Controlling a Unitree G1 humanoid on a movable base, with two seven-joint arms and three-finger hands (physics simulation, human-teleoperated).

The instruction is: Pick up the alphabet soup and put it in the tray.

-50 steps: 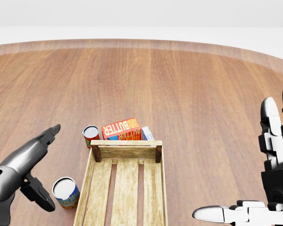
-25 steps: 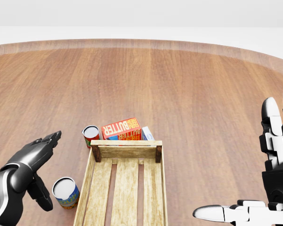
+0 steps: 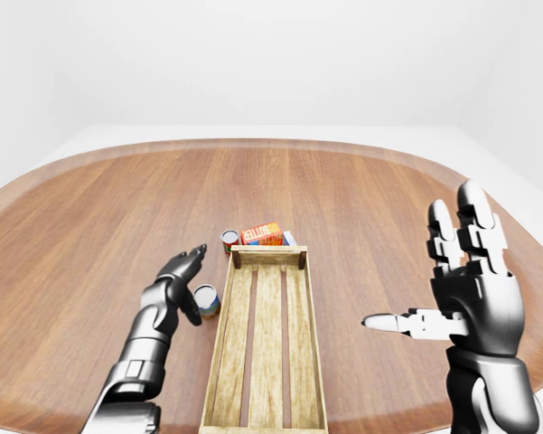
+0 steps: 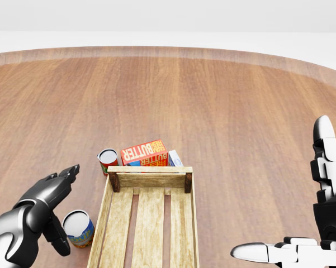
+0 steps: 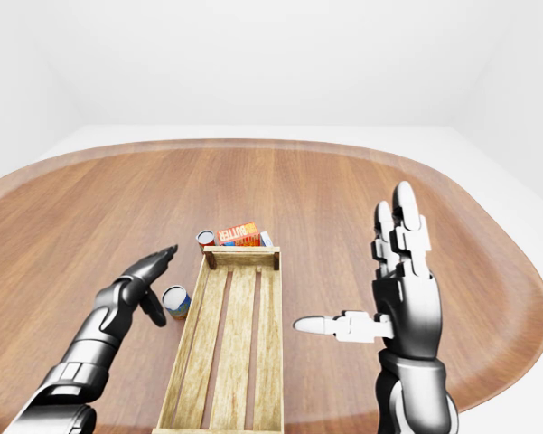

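The alphabet soup (image 4: 78, 228), a can with a white lid and a blue and orange label, stands upright on the wooden table just left of the tray's left wall. The tray (image 4: 148, 175) is a long slatted wooden crate with nothing in it. My left hand (image 4: 60, 207) hovers at the can's left side, open, with its fingers stretched above the can and its thumb below-left of it. Whether it touches the can is unclear. My right hand (image 3: 420, 262) is raised at the right of the tray, open, palm facing in, with fingers up and thumb pointing left.
Just past the tray's top end stand a red can (image 4: 107, 160), a red-orange butter box (image 4: 145, 152) and a small white and blue carton (image 4: 175, 158). The round wooden table (image 4: 212, 100) stretches wide on all sides, its edge curving along the top of the head view.
My left hand has drawn in to the right and down, closing on the soup can, with the thumb now beside it. The right hand has barely moved. Objects have not moved.
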